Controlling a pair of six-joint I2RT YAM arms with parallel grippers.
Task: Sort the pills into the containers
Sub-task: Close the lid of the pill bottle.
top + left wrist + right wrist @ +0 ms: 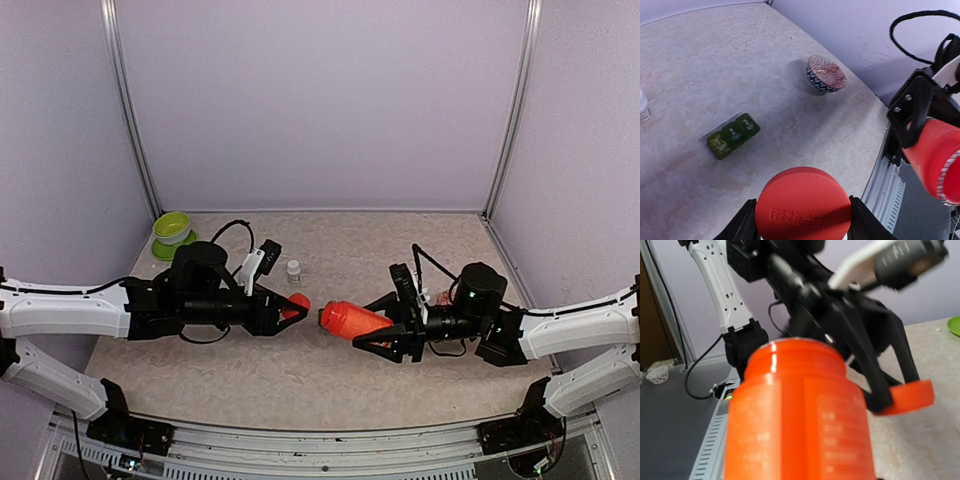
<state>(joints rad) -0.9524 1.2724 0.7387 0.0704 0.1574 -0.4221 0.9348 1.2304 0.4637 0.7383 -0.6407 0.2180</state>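
My left gripper is shut on a red cap, held off the table; in the left wrist view the cap fills the space between the jaws. My right gripper is shut on an open orange pill bottle, lying nearly level with its mouth toward the cap and a small gap between them. The bottle fills the right wrist view, with the cap just beyond. The three joined dark green containers sit on the table and are mostly hidden in the top view. No pills show.
A small clear vial stands behind the left gripper. A lime-green bowl sits at the far left corner. A patterned bowl stands near the right wall. The table's near edge and a metal rail lie to the right of the cap in the left wrist view.
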